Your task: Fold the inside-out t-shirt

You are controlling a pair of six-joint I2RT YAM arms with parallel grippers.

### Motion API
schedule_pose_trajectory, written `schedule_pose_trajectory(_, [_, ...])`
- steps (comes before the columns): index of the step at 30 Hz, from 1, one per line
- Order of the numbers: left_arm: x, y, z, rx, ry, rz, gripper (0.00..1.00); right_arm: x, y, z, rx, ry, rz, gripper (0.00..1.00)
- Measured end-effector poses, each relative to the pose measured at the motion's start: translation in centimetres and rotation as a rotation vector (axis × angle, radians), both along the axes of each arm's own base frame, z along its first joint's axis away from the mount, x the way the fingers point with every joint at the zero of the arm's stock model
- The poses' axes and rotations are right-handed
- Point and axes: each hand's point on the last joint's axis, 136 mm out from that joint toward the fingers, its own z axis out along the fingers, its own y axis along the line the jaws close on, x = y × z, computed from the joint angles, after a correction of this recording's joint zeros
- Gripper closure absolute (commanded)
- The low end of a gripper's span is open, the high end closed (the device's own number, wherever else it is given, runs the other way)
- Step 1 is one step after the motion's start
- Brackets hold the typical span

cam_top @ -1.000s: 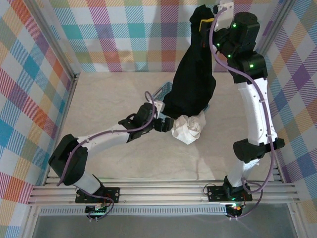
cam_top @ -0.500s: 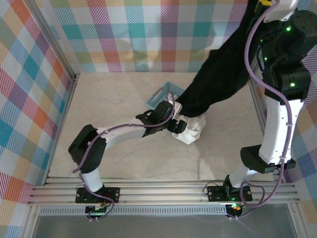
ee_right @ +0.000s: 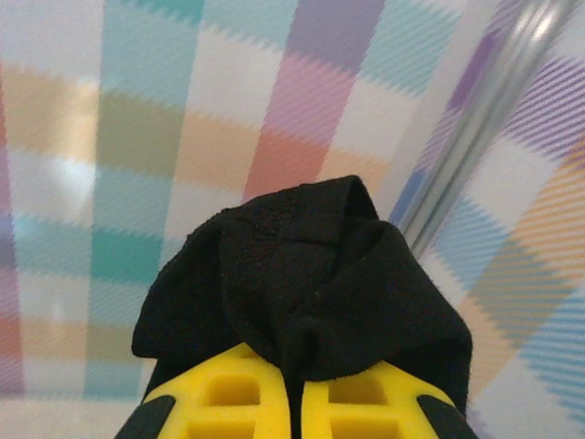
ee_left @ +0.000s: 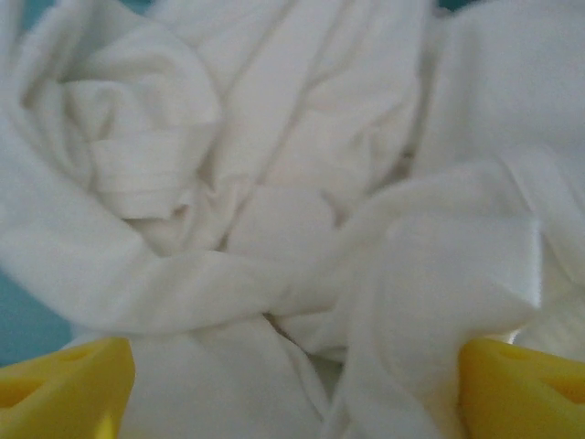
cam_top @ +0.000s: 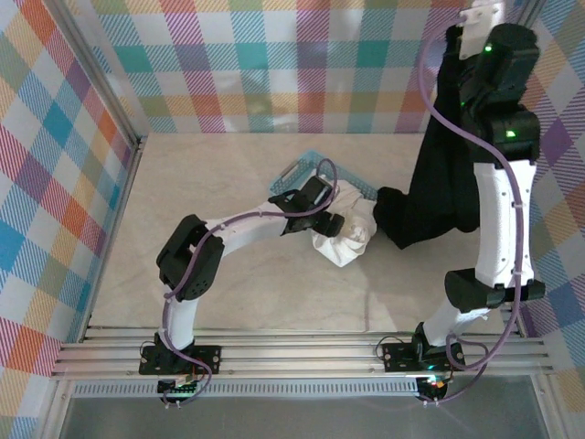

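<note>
Here, right tool (ee_right: 294,391) pinched on the inside-out t-shirt (cam_top: 437,197) hanging high, left tool (ee_left: 292,389) spread wide over white cloth (ee_left: 228,165).

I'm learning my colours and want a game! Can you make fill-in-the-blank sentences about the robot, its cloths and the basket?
1. The right gripper, raised high, is shut on a ____ t-shirt.
2. The left gripper is open just above a crumpled ____ cloth.
3. On the table, under that cloth, sits a ____ basket.

Missing words: black, white, blue.
</note>
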Motion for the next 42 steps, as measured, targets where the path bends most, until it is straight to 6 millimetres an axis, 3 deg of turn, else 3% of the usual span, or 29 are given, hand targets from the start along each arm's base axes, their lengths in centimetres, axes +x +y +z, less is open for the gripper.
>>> schedule_pose_trajectory(5, [3.3,5.9,-0.6,0.107,-0.022,0.137,0.12,2.0,1.4,-5.6,0.037,0.140,0.060,1.00])
schedule_pose_trajectory(10, [6.0,15.2,-1.0,0.225,-0.035,0.329,0.12,1.3,2.9,-8.0,0.112,0.189,0.141,1.00])
schedule_pose_trajectory(12, [6.5,20.1,-0.3,0.267,-0.034,0.432,0.12,0.7,3.8,-8.4,0.153,0.196,0.191,1.00])
schedule_pose_trajectory(15, [6.8,25.1,2.6,0.264,-0.073,0.550,0.11,0.1,5.4,-9.6,0.229,0.215,0.274,1.00])
schedule_pose_trajectory(17, [6.4,24.8,4.9,0.190,-0.107,0.550,0.11,0.3,6.6,-11.1,0.279,0.241,0.324,1.00])
schedule_pose_trajectory(21, [5.5,19.4,7.8,0.024,-0.146,0.442,0.12,1.2,8.4,-14.9,0.350,0.321,0.381,1.00])
schedule_pose_trajectory(25, [4.3,13.5,5.9,0.002,-0.099,0.305,0.12,1.8,9.8,-17.7,0.403,0.387,0.424,1.00])
schedule_pose_trajectory(29, [5.3,10.1,2.2,0.079,-0.057,0.232,0.16,1.9,10.6,-18.1,0.438,0.397,0.461,1.00])
schedule_pose_trajectory(33, [8.3,9.4,0.4,0.162,-0.076,0.221,0.20,1.9,11.1,-18.0,0.458,0.392,0.489,1.00])
schedule_pose_trajectory(36, [9.4,9.7,-0.2,0.225,-0.084,0.218,0.21,1.9,11.3,-18.5,0.465,0.402,0.498,1.00])
schedule_pose_trajectory(42, [8.1,13.0,-1.8,0.286,-0.018,0.254,0.19,1.9,11.4,-20.0,0.467,0.431,0.491,1.00])
